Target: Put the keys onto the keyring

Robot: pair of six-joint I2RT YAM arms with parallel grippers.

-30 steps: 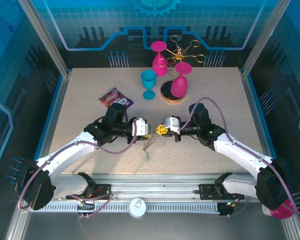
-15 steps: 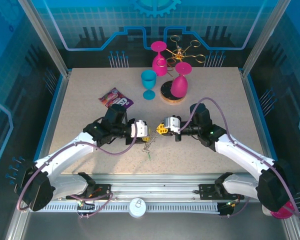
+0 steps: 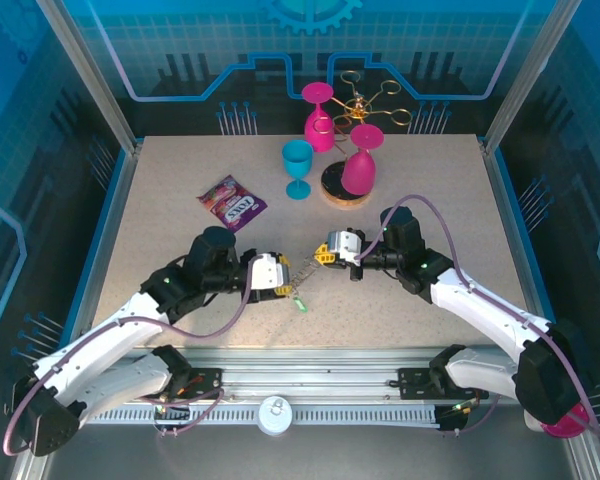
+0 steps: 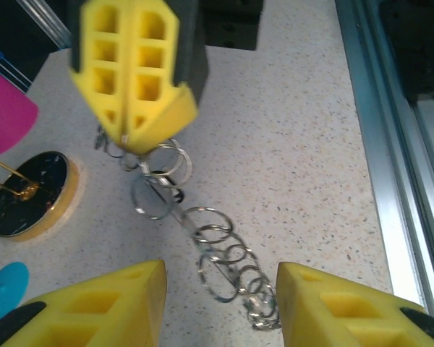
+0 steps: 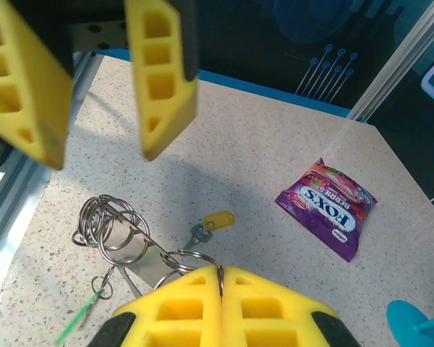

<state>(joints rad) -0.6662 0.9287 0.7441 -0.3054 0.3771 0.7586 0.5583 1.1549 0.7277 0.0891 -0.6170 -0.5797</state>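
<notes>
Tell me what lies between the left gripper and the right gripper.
A chain of linked metal rings above the table, its far end pinched by the right gripper; the left wrist view shows it.

the keyring (image 4: 215,233), a chain of linked silver hoops, hangs from the right gripper above the table's (image 3: 440,190) near half, a yellow-headed key (image 5: 218,218) touching it.

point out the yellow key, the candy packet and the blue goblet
yellow key (image 5: 218,218), right wrist view, on its yellow plastic head
candy packet (image 5: 325,210), right wrist view, on the printed front
blue goblet (image 3: 298,156), top external view, on the bowl
</notes>
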